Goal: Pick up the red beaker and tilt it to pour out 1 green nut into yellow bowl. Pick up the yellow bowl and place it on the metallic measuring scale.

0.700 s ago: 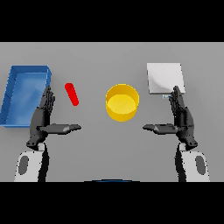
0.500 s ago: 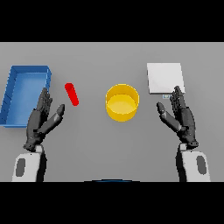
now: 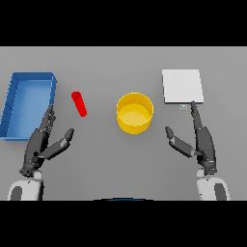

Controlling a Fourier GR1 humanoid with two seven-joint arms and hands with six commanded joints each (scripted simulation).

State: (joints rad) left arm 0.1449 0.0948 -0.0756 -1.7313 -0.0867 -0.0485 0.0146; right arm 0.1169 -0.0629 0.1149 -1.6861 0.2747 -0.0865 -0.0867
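The yellow bowl (image 3: 135,112) sits between the standing red beaker (image 3: 79,103) and the metallic measuring scale (image 3: 182,86).

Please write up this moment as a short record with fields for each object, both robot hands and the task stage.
red beaker: standing upright on the table, between blue tray and yellow bowl, untouched
yellow bowl: upright at table centre, nothing visible inside
metallic measuring scale: far right, bare
blue tray: far left, looks empty
left robot hand: open, near the tray, short of the beaker, holding nothing
right robot hand: open, fingertips just below the scale, holding nothing
task stage: nothing grasped yet
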